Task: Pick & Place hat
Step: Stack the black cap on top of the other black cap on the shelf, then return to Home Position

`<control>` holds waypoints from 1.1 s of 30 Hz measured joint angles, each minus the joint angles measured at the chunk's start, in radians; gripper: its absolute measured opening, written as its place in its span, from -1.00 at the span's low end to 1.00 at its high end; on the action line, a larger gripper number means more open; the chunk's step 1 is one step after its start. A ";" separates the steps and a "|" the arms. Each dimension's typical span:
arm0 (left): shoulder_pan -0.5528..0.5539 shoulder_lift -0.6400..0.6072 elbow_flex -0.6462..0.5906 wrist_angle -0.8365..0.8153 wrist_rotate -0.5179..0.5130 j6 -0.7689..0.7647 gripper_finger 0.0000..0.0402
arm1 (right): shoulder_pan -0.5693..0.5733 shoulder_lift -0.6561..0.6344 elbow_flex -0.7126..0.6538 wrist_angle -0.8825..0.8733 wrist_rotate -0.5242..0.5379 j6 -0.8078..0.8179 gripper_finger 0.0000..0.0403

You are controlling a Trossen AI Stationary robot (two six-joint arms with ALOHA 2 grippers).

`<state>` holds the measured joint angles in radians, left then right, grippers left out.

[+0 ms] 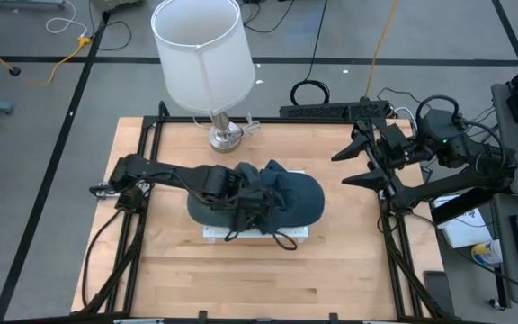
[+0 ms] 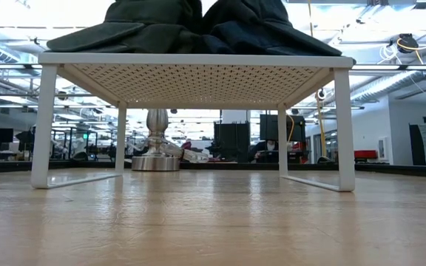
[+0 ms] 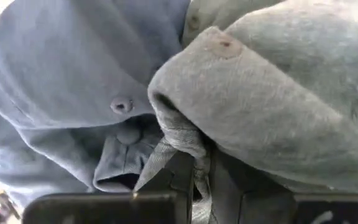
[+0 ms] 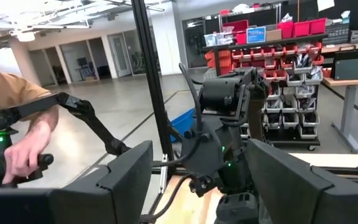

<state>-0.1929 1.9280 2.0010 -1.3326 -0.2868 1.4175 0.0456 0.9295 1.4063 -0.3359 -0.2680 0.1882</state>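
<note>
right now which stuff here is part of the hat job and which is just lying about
In the job:
- hat, on the white rack
- left gripper, shut on the hat's fabric
- right gripper, open, waiting at the table's right edge

Lying about:
- lamp at the back
- table

At the centre of the high view, the hat (image 1: 290,198) is dark blue. The rack (image 2: 198,70) under it is white, its top dotted with small holes. The table (image 1: 241,279) is pale wood grain. At upper centre, the lamp (image 1: 200,54) has a white shade on a silver base.
</note>
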 joint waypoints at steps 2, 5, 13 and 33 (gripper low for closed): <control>0.002 0.002 0.000 0.003 -0.014 -0.040 -0.81 | 0.000 0.000 0.000 -0.002 0.000 -0.024 0.26; 0.005 0.001 0.002 0.012 -0.025 -0.106 -0.70 | 0.000 0.000 0.000 -0.014 0.001 -0.079 0.26; -0.001 0.001 0.053 0.011 -0.037 -0.175 -0.19 | 0.000 0.000 0.000 -0.017 0.003 -0.166 0.26; -0.023 -0.061 0.154 -0.114 -0.088 -0.456 0.23 | 0.000 0.000 0.000 -0.018 0.005 -0.208 0.26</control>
<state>-0.2161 1.8669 2.1548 -1.4465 -0.3750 0.9619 0.0459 0.9295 1.4063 -0.3536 -0.2626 -0.0197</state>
